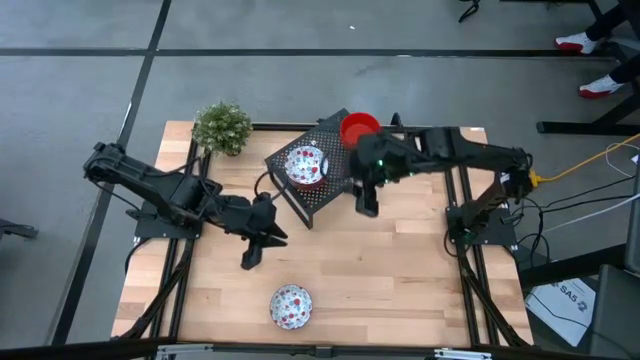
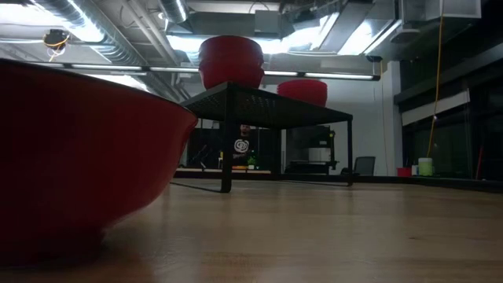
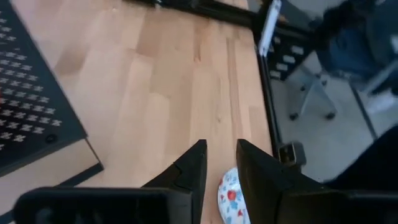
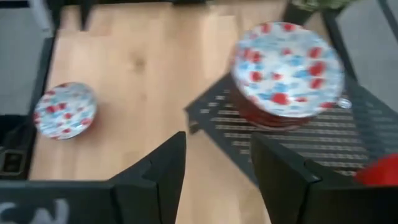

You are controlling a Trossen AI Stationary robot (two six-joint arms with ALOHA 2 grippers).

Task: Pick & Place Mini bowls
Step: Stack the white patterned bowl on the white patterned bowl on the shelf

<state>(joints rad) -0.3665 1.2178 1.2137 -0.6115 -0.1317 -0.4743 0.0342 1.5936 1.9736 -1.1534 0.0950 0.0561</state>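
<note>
While the left hand (image 1: 250, 260) hangs narrowed, the right hand (image 1: 366, 208) is part open beside the rack (image 1: 318, 195).

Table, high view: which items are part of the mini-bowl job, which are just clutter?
Job:
speckled bowl on the rack
red bowl on the rack
speckled bowl on the table
left gripper
right gripper

Clutter:
black mesh rack
potted plant

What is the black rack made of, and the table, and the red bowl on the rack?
The black rack looks like metal painted matte black: its top is a sheet punched with rows of small holes. The table looks like pale wood, with planks and grain showing. The red bowl is smooth and shiny, maybe plastic or glazed ceramic; I can't tell which.
</note>
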